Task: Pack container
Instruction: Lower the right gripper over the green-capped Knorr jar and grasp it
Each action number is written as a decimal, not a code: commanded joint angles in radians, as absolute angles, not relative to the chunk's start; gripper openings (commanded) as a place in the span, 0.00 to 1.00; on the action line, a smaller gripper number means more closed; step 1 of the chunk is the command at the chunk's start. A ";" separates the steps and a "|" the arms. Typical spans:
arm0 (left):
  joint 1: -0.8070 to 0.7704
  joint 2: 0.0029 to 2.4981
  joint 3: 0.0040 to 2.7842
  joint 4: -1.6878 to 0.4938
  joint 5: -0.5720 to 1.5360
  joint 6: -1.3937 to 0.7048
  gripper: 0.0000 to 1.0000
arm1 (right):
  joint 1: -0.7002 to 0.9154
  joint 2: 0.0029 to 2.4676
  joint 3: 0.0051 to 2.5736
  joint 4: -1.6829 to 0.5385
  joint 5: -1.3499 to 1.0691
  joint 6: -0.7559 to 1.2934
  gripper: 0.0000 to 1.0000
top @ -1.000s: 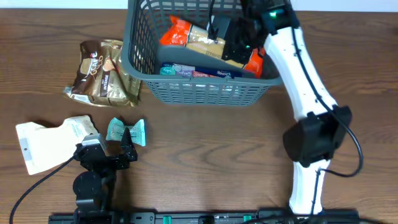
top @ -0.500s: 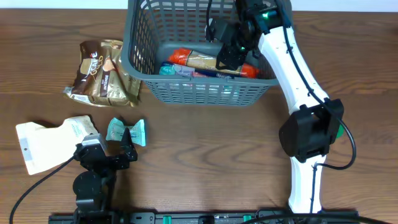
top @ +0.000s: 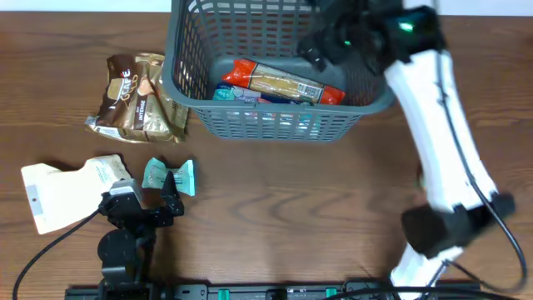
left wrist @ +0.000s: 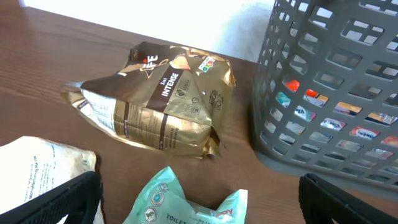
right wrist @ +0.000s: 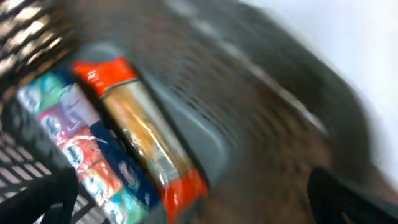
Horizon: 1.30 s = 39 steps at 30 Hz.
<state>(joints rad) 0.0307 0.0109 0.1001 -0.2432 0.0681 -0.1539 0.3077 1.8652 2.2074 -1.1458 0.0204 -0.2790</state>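
Wood-grain table [top: 283,200], container [top: 266,125] sits at the far edge, centre-right, upright, open side up. Inside it: orange-ended snack packet [top: 283,83] lying flat on the floor, long side roughly parallel to the front wall, and a blue multi-colour packet [top: 250,96] wedged between it and that wall. Flat and long-side-to-wall is sensible, leaves floor space behind for the bulkier bags. Right gripper [top: 316,48] hangs over the basket's right side above the rim; its wrist view is blurred, but the two fingers sit at the frame corners, spread wide with nothing between them, so I read it as empty and the orange packet as placed, not held. Left gripper [left wrist: 199,208] is parked low at the near-left of the table, fingers also wide apart, gripping nothing, aimed at what's left outside. Outside the basket: gold-brown coffee bag [top: 137,96] just beside the basket's left wall, teal tissue packet [top: 169,177] right in front of the left fingers, white pouch [top: 67,196] to its left, green item on the right, mostly hidden by the right arm. My guess: roughly two of six packed. Tissue packet looks like the easy next pick for the left arm. Coffee bag is crinkly and puffed, likely to slip or snag on the lattice rim
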 commanded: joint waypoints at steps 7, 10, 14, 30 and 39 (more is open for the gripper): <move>0.027 0.004 0.084 -0.274 0.064 -0.152 0.99 | 0.075 1.626 2.225 -1.463 0.287 0.371 0.99; 0.027 0.004 0.084 -0.274 0.064 -0.152 0.99 | -0.018 1.617 2.225 -1.540 0.272 0.374 0.99; 0.027 0.004 0.084 -0.274 0.064 -0.152 0.99 | -0.110 1.633 2.223 -1.644 0.266 0.358 0.99; 0.027 0.004 0.084 -0.274 0.064 -0.152 0.99 | -0.251 1.715 2.059 -1.658 0.147 0.565 0.99; 0.027 0.004 0.084 -0.274 0.064 -0.152 0.99 | -0.263 1.715 1.674 -1.427 0.154 0.599 0.99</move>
